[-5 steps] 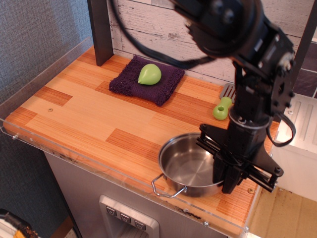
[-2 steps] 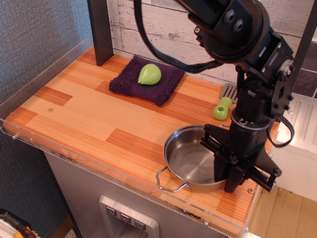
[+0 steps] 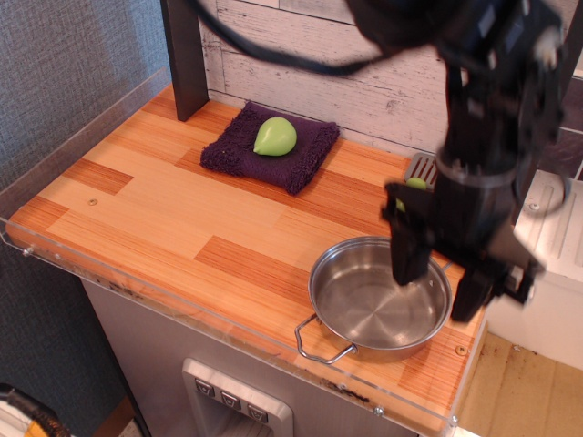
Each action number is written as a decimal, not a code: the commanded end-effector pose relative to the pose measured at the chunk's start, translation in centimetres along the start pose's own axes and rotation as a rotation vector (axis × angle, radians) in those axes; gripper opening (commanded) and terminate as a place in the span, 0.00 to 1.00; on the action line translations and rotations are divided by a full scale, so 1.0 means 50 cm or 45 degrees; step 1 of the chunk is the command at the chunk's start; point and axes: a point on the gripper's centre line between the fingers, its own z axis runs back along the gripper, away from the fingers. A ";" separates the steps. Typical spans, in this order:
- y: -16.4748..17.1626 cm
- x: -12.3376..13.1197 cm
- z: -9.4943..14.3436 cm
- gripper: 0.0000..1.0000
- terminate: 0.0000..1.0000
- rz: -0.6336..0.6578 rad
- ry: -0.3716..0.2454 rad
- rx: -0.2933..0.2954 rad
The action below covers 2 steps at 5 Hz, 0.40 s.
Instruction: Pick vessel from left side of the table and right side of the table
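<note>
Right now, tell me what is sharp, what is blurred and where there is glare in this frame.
In the observation.image view, the gripper and the arm above it are smeared by motion blur; the steel vessel, purple cloth and green pear-shaped object stay sharp. Soft highlights streak the vessel's inner wall, and the table has a mild sheen.

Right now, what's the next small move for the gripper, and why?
Probably lift straight up and away. The pot sits flat at the table's right end, and the gripper looks open, its fingers straddling the far rim rather than clamping it.
</note>
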 end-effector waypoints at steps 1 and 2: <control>0.147 -0.077 0.140 1.00 0.00 0.305 -0.155 0.110; 0.205 -0.099 0.131 1.00 0.00 0.366 -0.156 0.083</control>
